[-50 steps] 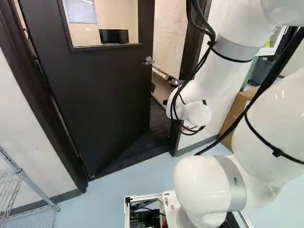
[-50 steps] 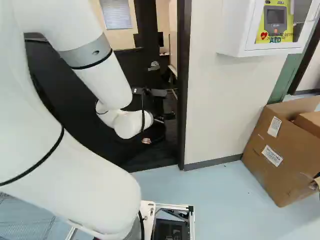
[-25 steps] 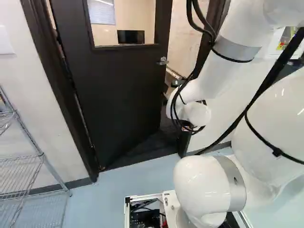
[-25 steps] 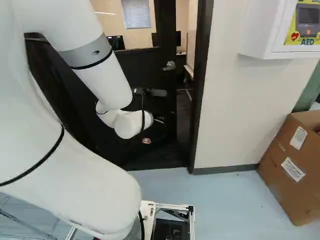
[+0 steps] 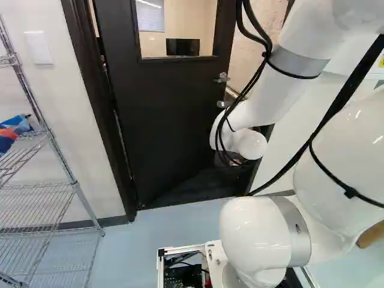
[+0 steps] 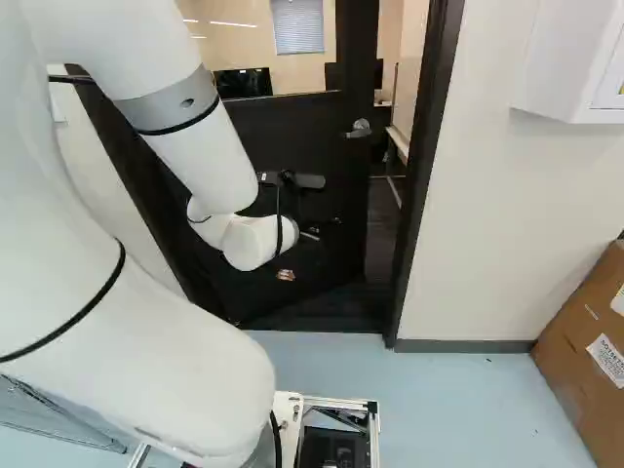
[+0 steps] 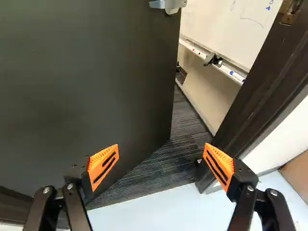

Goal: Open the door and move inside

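The dark door (image 5: pixel 174 114) stands partly open, swung away into the room beyond, with a window in its upper half. Its metal lever handle (image 6: pixel 359 129) is near the free edge. In the right base view my gripper (image 6: pixel 292 261) hangs dark against the door, partly hidden by the wrist. The wrist view shows the gripper (image 7: pixel 162 161) open, nothing between its fingers. Ahead of it are the door's free edge and the gap to the dark frame (image 7: pixel 262 91). One orange pad (image 7: pixel 103 166) overlaps the door panel, the other the frame's foot; contact cannot be told.
Through the gap lie a dark striped floor (image 7: pixel 163 163) and a whiteboard (image 7: pixel 226 29). A wire shelf (image 5: pixel 42 198) stands left of the doorway. Right of it are a wall (image 6: pixel 478 214), a white wall cabinet (image 6: pixel 565 68) and a cardboard box (image 6: pixel 595 351).
The base has turned left: doorway, wall and box shift rightward in both base views, and more of the wire shelf shows. The arm keeps its pose over the base. The door's opening looks about the same.
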`<state>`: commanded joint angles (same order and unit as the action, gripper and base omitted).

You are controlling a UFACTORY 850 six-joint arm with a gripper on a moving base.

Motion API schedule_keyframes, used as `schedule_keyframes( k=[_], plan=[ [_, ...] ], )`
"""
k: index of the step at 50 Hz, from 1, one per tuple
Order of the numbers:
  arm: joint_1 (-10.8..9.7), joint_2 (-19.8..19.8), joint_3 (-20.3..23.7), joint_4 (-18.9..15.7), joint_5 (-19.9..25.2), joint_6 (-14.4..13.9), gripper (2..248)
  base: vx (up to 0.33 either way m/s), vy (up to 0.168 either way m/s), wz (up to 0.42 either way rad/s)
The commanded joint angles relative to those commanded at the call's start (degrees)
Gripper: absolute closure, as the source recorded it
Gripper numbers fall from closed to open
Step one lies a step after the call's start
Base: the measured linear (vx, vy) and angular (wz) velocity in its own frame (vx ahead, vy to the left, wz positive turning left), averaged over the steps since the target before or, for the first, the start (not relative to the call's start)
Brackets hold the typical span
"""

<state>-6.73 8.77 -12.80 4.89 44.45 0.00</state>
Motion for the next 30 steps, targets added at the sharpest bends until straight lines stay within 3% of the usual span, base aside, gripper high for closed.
schedule_keyframes(
  k=[30],
  plan=[
    [0.0,0.0,0.0,0.0,0.0,0.0,3,0.073,0.035,-0.005]
  ],
)
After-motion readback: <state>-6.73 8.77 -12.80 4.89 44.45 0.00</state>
